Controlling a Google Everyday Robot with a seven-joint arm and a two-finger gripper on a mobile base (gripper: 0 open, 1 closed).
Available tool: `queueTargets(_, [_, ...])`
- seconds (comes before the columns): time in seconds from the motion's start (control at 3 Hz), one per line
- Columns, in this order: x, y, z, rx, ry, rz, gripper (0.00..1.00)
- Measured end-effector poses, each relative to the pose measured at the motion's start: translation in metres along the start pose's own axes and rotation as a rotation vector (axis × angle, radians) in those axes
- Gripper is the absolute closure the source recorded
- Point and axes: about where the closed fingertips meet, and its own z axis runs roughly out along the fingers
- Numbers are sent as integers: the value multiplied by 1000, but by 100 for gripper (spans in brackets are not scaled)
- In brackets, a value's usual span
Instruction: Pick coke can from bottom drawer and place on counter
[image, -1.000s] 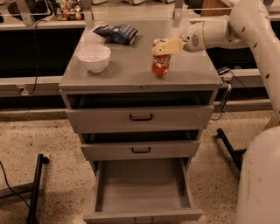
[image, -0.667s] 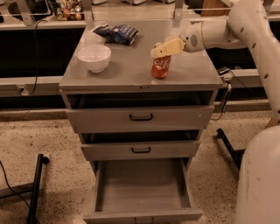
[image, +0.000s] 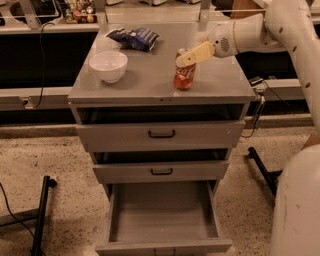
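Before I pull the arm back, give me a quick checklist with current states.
1. coke can out of bottom drawer: ok.
2. Can standing on counter: ok.
3. Can upright: ok.
4. Can set back from the counter's front edge: ok.
5. gripper at the can's top, released: cannot tell.
6. white bowl and blue bag apart from the can: ok.

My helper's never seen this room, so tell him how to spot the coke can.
Find the grey drawer cabinet; on its counter, toward the right front, stands the coke can, upright, with the robot's gripper at its top. It is the only small red thing there, unlike the white bowl and the dark blue bag.
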Motion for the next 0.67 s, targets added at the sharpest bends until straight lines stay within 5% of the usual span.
queueTargets(0.33, [-20,8,-35,45,-19,-129,0])
queueTargets(0.67, [-20,9,-33,40,-18,-144,0])
